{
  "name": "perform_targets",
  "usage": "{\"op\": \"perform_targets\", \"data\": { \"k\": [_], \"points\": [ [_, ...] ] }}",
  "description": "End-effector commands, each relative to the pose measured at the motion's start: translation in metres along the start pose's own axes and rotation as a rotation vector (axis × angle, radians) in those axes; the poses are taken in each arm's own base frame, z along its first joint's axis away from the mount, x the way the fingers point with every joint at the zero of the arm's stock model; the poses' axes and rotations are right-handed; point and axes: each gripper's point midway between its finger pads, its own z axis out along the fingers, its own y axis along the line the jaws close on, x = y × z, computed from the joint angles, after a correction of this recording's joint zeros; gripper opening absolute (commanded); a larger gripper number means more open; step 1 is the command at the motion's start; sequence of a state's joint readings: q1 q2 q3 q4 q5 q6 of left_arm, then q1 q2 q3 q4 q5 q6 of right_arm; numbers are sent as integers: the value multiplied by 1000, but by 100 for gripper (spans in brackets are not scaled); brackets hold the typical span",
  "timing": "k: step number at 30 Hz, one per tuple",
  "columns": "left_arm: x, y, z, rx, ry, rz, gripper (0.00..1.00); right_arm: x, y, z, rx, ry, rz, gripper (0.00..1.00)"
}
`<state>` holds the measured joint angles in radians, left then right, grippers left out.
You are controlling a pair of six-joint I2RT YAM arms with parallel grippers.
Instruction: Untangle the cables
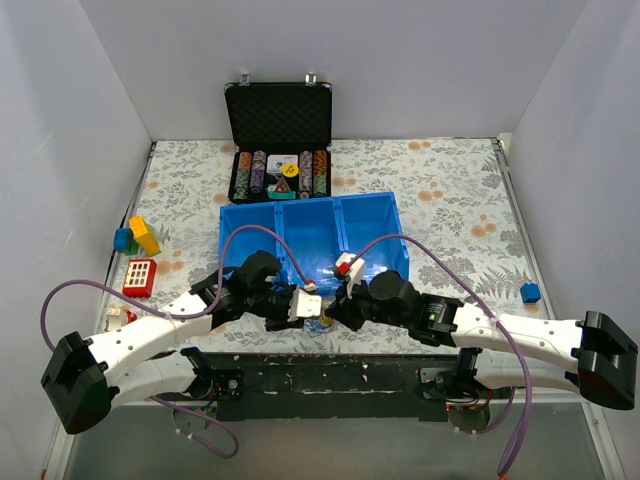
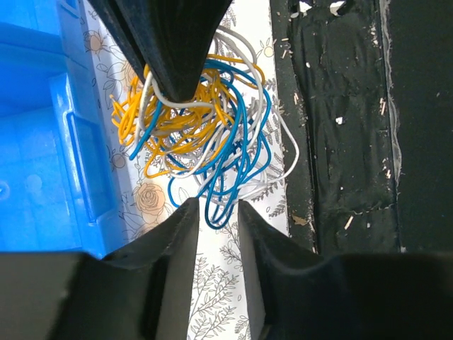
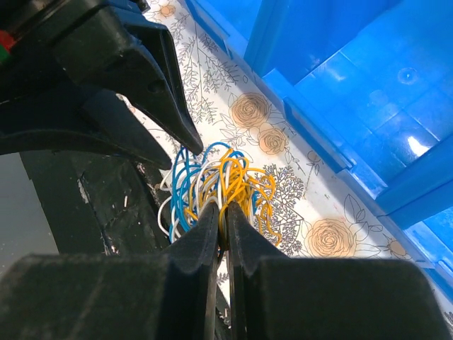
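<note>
Yellow-blue cables (image 2: 212,142), right pincer (image 3: 223,211) clamping (floral table (image 1: 450,190))

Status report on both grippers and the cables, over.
Right gripper shut on cables. Left gripper open, tips at a blue loop. Cables one tangled clump. Tray close beside.

From high at 6 o'clock the top camera takes in the whole worktop (image 1: 450,190), while the left wrist camera, facing 3 o'clock, and the right, facing 9 o'clock, look closely past their jaws at the same cables (image 2: 205,134).
</note>
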<state>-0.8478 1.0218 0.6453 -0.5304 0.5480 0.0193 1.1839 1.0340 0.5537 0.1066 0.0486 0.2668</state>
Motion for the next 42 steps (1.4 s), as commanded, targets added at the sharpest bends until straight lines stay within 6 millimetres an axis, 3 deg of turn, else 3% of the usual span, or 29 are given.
{"op": "perform_targets", "data": {
  "k": [1, 7, 14, 20, 25, 30, 37, 42],
  "points": [
    [-11, 6, 0, -19, -31, 40, 22, -32, 10, -4, -30, -85, 9, 1],
    [-20, 10, -5, -36, -47, 32, 0, -15, 4, -2, -12, -36, 9, 1],
    [-55, 18, -21, -72, -120, -10, 0, 30, -12, -1, 38, 52, 27, 1],
    [-81, 20, -37, -72, -154, -19, 0, 69, -28, -5, 98, 125, 54, 23],
    [-86, 20, -41, -73, -158, -21, 0, 79, -39, -11, 157, 155, 52, 40],
    [-83, 20, -41, -81, -155, -21, 0, 43, -40, -27, 186, 63, 33, 54],
    [-83, 28, -41, -119, -153, -21, 0, -11, -35, -49, 205, -68, 23, 58],
    [-86, 29, -40, -121, -160, -27, 0, -47, -18, -51, 124, -193, -9, 61]
  ]
}}
